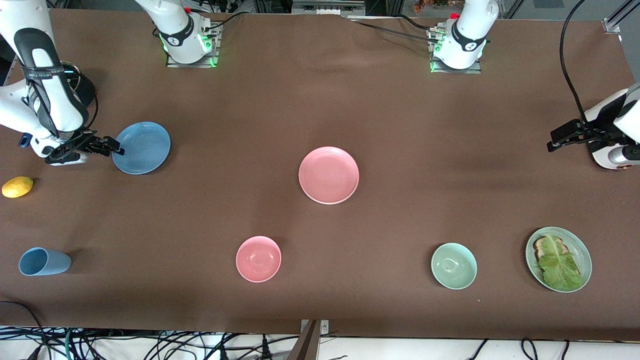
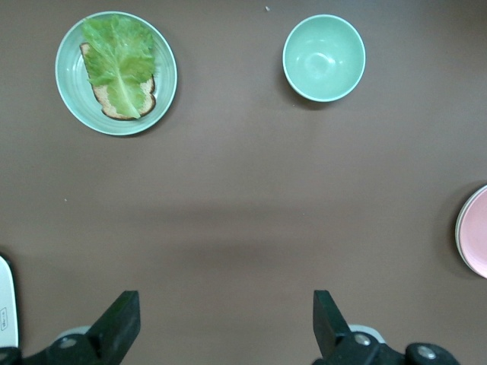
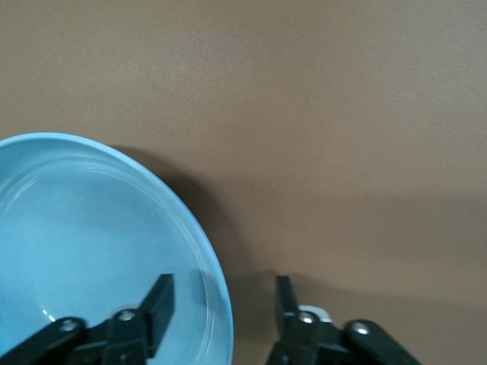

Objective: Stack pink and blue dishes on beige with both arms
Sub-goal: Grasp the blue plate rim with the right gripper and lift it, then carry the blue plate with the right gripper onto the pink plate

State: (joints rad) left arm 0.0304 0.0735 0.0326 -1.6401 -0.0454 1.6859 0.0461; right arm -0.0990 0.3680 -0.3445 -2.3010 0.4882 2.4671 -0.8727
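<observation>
The blue plate [image 1: 147,150] lies flat toward the right arm's end of the table. My right gripper [image 1: 118,148] is low at its rim and open. One finger is over the plate's inside [image 3: 76,243] and the other is outside the rim, my right gripper [image 3: 223,293] straddling the edge with a gap on each side. The pink plate [image 1: 328,175] sits mid-table. A thin pale edge [image 2: 459,228] shows under it, and the rest of the beige plate is hidden beneath. My left gripper [image 1: 551,140] waits open over bare table at the left arm's end, with nothing between the fingers of my left gripper [image 2: 227,304].
A lemon [image 1: 17,186] and a tipped blue cup [image 1: 44,261] lie near the right arm's end. A pink bowl [image 1: 258,258], a green bowl [image 1: 453,265] and a green plate [image 1: 584,250] of toast and lettuce stand nearer the front camera.
</observation>
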